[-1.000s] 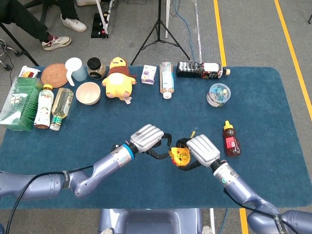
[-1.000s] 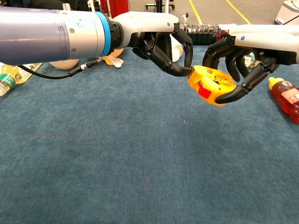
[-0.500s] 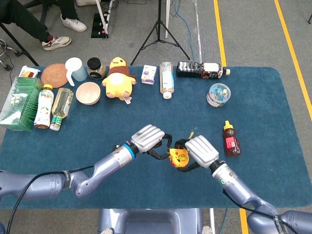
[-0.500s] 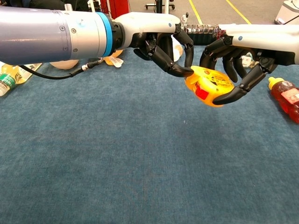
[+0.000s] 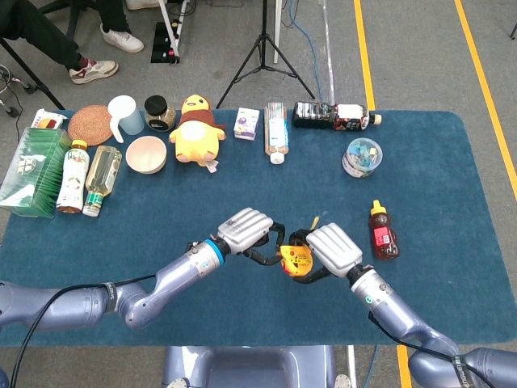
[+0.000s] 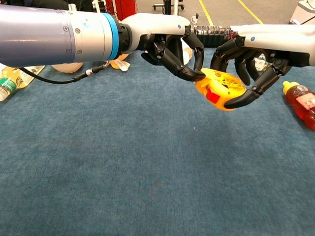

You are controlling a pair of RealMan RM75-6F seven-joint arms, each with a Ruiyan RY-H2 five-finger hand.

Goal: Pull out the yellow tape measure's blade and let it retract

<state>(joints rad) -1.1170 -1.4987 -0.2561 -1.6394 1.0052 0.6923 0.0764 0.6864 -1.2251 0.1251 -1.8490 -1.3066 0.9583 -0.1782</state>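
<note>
My right hand (image 5: 335, 249) (image 6: 256, 49) grips the yellow tape measure (image 5: 296, 260) (image 6: 222, 89) and holds it off the blue table, fingers wrapped over its top and under its right side. A red button faces the chest camera. My left hand (image 5: 242, 228) (image 6: 170, 46) reaches in from the left, its curled fingertips (image 6: 193, 74) pinching at the case's upper left corner. They hide the blade tip there. No length of blade shows between the two hands.
A red sauce bottle (image 5: 383, 232) (image 6: 301, 101) lies just right of my right hand. Along the far edge stand a plush duck (image 5: 196, 129), a bowl (image 5: 146, 154), bottles (image 5: 85, 174), a clip tub (image 5: 362, 156) and a lying dark bottle (image 5: 333, 115).
The tape measure and my right hand have shifted slightly left, toward my left hand. The left fingertips have stayed at the case's corner throughout.
</note>
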